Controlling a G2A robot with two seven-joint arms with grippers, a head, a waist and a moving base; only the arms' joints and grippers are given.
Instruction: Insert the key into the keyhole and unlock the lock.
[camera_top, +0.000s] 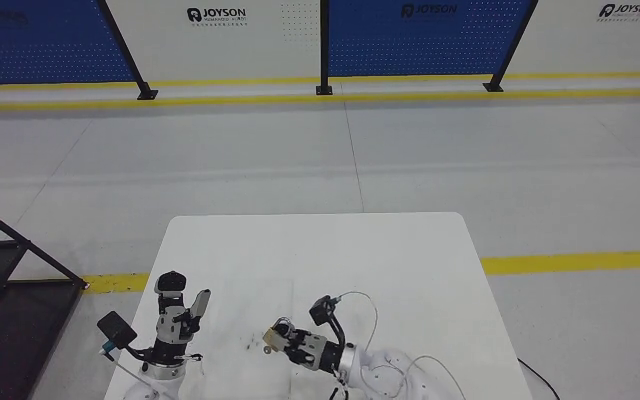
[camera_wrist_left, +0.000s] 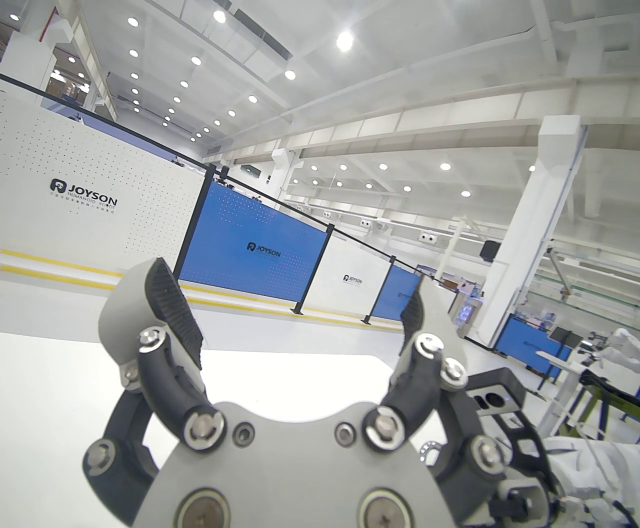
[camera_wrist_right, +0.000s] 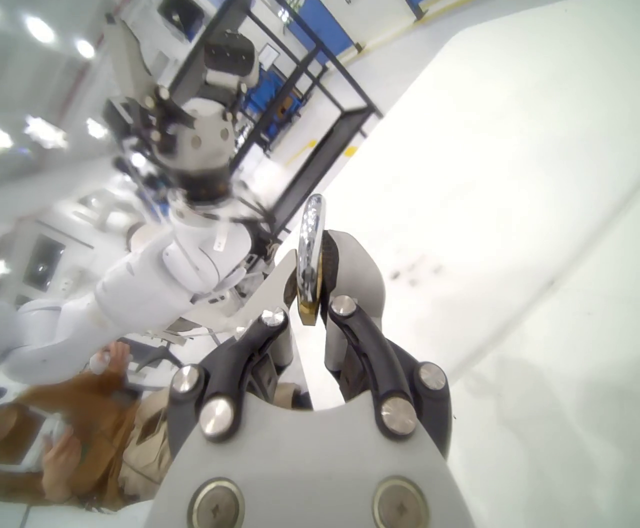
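While the left end effector (camera_wrist_left: 291, 276) gapes wide, the right end effector (camera_wrist_right: 314, 262) clamps one lock (camera_wrist_right: 311, 225).

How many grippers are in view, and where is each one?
2. The left gripper stands open over the table's near left corner; the right gripper beside it holds the lock.

**A:** what kind of place is this?

**B:** big industrial robotics hall imo. Blue and white partition panels (camera_top: 420, 35), yellow floor lines (camera_top: 240, 100), high ceiling (camera_wrist_left: 425, 90) full of spotlights (camera_wrist_left: 345, 41).
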